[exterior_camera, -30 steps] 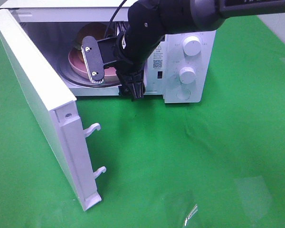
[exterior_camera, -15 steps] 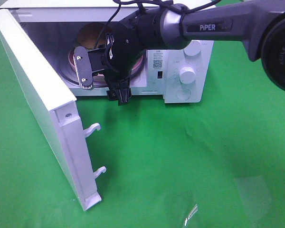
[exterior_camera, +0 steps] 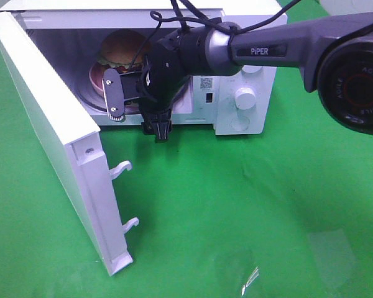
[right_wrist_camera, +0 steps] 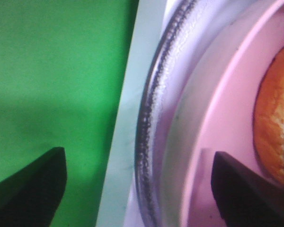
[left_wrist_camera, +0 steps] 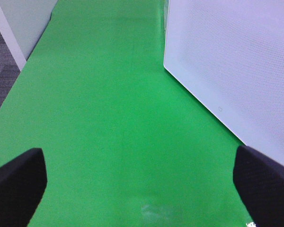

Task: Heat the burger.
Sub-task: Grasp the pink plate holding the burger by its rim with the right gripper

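Note:
The burger (exterior_camera: 121, 48), with a golden-brown bun and a green lettuce frill, sits on a pink plate (exterior_camera: 97, 82) inside the open microwave (exterior_camera: 236, 121). My right gripper (exterior_camera: 119, 93) hangs at the front of the cavity, just before the plate. In the right wrist view my right gripper (right_wrist_camera: 139, 189) is open. One fingertip (right_wrist_camera: 33, 189) is over the green cloth, the other over the pink plate (right_wrist_camera: 217, 142), beside the burger (right_wrist_camera: 274, 127). Nothing is held. The glass turntable rim (right_wrist_camera: 151, 123) lies between the jaws. My left gripper (left_wrist_camera: 142, 189) is open above bare cloth.
The microwave door (exterior_camera: 50, 124) stands wide open at the left, its two latch hooks (exterior_camera: 121, 167) sticking out. A knob (exterior_camera: 244, 97) is on the control panel to the right. In the left wrist view the microwave's white perforated side (left_wrist_camera: 236, 61) is close by. Green cloth (exterior_camera: 236, 205) covers the table.
My right gripper has shifted left across the microwave opening and stays low at its front. More of the burger now shows above it. Burger and plate have not moved.

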Available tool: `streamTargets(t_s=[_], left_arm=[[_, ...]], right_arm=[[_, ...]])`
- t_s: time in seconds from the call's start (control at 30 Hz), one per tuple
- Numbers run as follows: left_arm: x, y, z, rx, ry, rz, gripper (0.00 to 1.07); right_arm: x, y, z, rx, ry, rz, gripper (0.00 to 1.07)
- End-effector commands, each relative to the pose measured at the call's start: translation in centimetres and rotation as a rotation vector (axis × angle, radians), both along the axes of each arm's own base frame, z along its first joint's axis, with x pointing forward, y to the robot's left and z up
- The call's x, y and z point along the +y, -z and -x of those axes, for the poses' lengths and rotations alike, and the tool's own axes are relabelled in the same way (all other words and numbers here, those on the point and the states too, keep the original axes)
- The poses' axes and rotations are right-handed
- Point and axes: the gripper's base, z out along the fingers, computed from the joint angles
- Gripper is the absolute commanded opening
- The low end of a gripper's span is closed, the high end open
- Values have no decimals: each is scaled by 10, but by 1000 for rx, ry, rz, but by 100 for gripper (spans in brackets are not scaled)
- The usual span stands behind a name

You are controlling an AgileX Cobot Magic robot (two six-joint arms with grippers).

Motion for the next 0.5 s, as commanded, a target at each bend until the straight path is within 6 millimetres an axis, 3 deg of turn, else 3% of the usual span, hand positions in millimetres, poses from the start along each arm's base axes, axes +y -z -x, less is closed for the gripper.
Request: streamTargets(t_s=[0.03,0.17,0.23,0.27,0.3,0.4,0.47,0.5], left_arm=[[0,0,-1,-16,-7,-5,100],[0,0,-1,-16,-7,-5,100],[0,0,-1,-16,-7,-5,100],[0,0,-1,-16,-7,-5,100],[0,0,-1,-16,-7,-5,100],[0,0,-1,-16,-7,-5,100],[0,0,-1,-16,-7,-5,100],[0,0,-1,-16,-7,-5,100]], right_arm=[[0,2,-3,-5,8,-20,77],[1,2,-4,-15,10,-38,68],[2,1,-4,-15,16,-48,54],[2,1,-4,-15,16,-48,54],[1,2,-4,-12,17,-45,44],[1,2,-4,-11,18,-44,37],[2,1,-3,1,28,-63,11],[2,1,-3,1,28,-63,11]])
